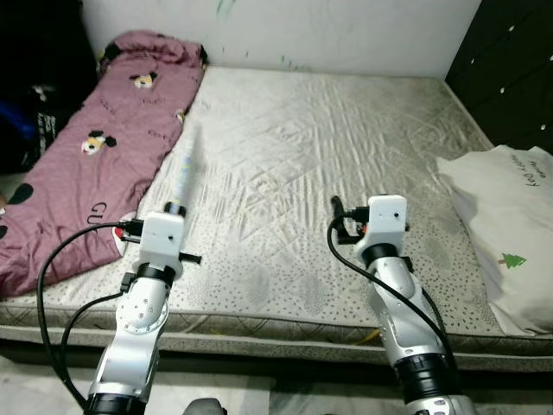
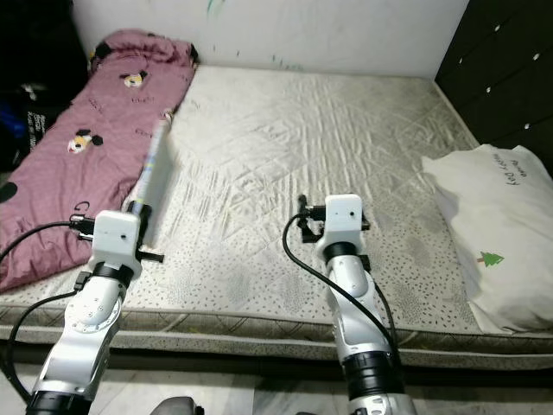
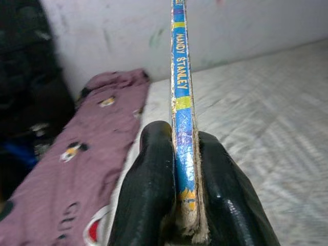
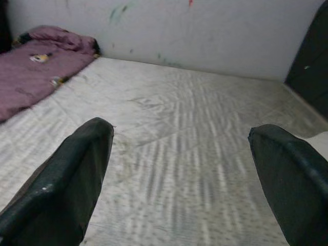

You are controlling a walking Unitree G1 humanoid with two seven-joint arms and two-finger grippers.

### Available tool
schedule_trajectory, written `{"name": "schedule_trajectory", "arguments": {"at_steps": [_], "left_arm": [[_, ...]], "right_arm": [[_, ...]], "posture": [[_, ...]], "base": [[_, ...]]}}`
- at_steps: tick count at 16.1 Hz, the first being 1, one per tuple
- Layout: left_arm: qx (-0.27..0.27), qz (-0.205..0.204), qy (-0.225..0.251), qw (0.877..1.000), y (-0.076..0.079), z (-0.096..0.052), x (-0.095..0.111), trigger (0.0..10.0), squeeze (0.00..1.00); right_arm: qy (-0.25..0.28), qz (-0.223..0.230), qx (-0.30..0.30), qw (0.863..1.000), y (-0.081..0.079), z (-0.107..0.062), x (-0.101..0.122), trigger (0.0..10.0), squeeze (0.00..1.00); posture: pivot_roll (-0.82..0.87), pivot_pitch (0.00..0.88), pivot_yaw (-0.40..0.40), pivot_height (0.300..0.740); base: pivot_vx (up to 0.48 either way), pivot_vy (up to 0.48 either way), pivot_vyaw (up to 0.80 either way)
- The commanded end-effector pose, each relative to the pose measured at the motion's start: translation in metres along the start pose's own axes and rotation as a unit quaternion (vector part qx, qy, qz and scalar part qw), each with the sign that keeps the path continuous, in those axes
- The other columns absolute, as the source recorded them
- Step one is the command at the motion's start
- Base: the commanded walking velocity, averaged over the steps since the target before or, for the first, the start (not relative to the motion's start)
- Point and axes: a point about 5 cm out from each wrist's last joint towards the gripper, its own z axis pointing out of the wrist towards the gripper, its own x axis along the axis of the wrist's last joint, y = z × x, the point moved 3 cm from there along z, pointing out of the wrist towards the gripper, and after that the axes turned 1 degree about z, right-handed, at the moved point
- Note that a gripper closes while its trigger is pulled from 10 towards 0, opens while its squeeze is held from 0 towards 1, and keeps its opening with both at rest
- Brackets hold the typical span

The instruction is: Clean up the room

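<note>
Above the mattress (image 1: 328, 156), at nine o'clock: left gripper (image 3: 185, 169) pinching a thin book (image 3: 182, 92) by its spine end, risking slipping or drooping; right gripper (image 4: 179, 169) gaping wide, carrying nothing.

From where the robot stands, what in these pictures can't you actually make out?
- Book in the left claw: the left wrist view shows just its spine; the covers are edge-on and the title runs off the top edge.
- The same book in the eye views: blurred, lettering too small.
- Print on the white pillow: small and blurred.
- Dark corner beside the pink blanket: too shadowed.
</note>
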Motion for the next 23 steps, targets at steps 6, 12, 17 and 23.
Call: {"name": "schedule_trajectory", "arguments": {"at_steps": [6,12,17,23], "left_arm": [[0.042,-0.104,0.001,0.994,-0.012,-0.001,-0.004,10.0,0.00],[0.039,-0.064,0.018,0.997,-0.007,0.003,0.000,10.0,0.00],[0.032,-0.065,0.024,0.997,-0.004,0.003,0.002,10.0,0.00],[0.032,-0.061,0.021,0.997,-0.004,0.004,0.002,10.0,0.00]], "right_arm": [[-0.001,0.004,0.027,1.000,-0.012,-0.003,-0.007,10.0,0.00],[-0.007,0.018,0.029,0.999,-0.011,0.002,-0.008,10.0,0.00],[-0.009,0.019,0.032,0.999,-0.012,0.002,-0.009,10.0,0.00],[-0.006,0.012,0.040,0.999,-0.014,0.002,-0.008,10.0,0.00]], "posture": [[0.09,0.000,-0.026,0.740],[0.09,0.000,-0.031,0.740],[0.09,0.000,-0.035,0.740],[0.08,0.006,-0.037,0.740]], "base": [[0.000,0.000,0.00],[0.000,0.000,-0.27],[0.000,0.000,-0.64],[0.000,0.000,0.00]]}}
